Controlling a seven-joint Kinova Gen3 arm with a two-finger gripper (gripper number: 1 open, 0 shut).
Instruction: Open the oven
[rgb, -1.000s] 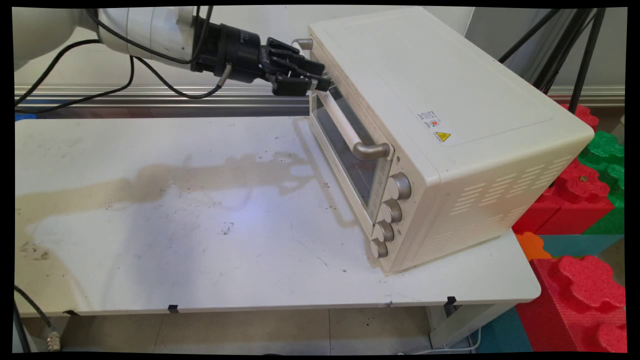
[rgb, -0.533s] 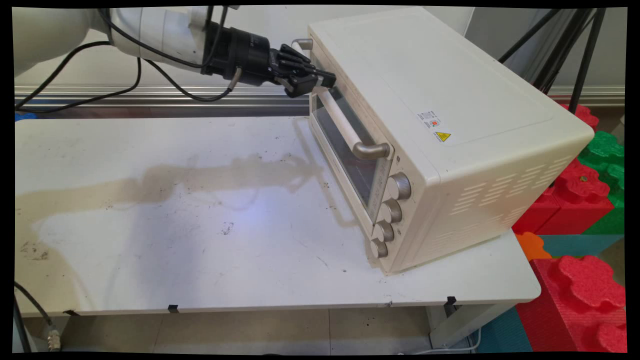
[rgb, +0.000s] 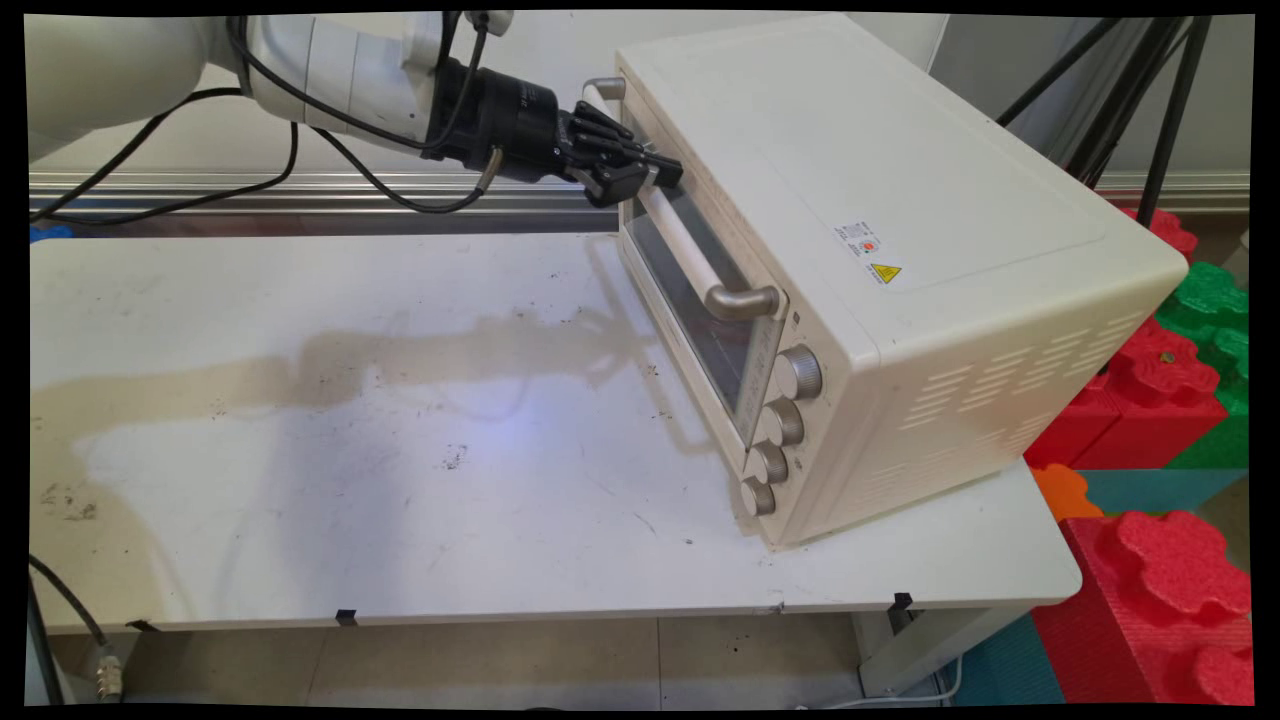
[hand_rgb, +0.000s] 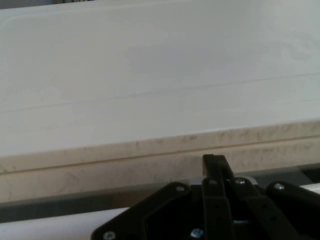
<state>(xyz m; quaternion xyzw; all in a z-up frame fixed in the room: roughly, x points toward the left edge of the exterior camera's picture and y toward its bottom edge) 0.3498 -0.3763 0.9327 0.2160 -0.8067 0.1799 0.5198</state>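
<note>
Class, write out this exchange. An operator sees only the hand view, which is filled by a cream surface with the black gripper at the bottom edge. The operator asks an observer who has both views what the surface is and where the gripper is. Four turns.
Operator: What is the cream surface in front of the hand?
Observer: It is the top of a toaster oven that stands on the right part of a white table.
Operator: Where on the oven is the gripper?
Observer: The gripper is at the top edge of the glass door, near the far end of the handle.
</note>
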